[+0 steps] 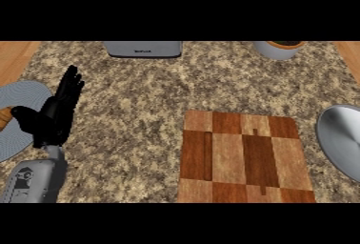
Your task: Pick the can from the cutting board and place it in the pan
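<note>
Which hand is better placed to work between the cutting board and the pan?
Probably the right: board and pan lie toward the right, while the left hand rests open at the far left. The right hand is out of view; no can shows.

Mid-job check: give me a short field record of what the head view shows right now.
left robot hand: open, fingers up, resting at the left edge
right robot hand: not in view
board: centre-right, nothing on it
can: not visible
pan: at the right edge, partly cut off
plate: at the left edge, behind the hand
</note>
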Robot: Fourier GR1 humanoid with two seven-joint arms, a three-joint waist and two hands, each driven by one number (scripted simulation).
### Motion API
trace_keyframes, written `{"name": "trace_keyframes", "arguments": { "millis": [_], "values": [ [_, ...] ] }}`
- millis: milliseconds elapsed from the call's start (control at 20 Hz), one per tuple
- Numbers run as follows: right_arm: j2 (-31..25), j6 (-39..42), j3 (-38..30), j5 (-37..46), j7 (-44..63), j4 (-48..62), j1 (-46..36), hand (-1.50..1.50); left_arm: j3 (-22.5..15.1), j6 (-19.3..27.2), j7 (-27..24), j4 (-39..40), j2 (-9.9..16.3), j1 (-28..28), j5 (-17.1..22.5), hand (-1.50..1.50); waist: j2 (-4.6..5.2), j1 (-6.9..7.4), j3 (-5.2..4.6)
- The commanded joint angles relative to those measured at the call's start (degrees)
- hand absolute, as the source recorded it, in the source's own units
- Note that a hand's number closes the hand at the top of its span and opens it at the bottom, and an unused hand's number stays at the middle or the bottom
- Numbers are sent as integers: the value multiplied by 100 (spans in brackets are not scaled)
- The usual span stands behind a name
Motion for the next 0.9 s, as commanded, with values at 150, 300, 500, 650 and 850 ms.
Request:
{"name": "trace_keyframes", "arguments": {
  "millis": [150,300,500,650,850],
  "values": [
    [-203,-225,-722,-1043,-1557,1997,-743,150,53,4,4,165,10,-132,-1,0,6,0,10],
    [-154,543,-700,-1144,-1421,2675,-896,-150,-38,-24,7,143,-2,-178,-58,0,12,29,11],
    [-501,1317,-1026,-1581,-1945,3387,-1196,-150,-116,33,-89,83,-158,-18,-74,0,43,119,23],
    [-574,1014,-1089,-1558,-2710,3971,-1113,-150,48,-20,178,250,-34,-396,55,0,40,63,16],
    [-483,780,-1402,-1970,-3378,3783,-1200,-150,-166,123,-145,178,-197,-45,-220,0,6,11,6]
  ]
}}
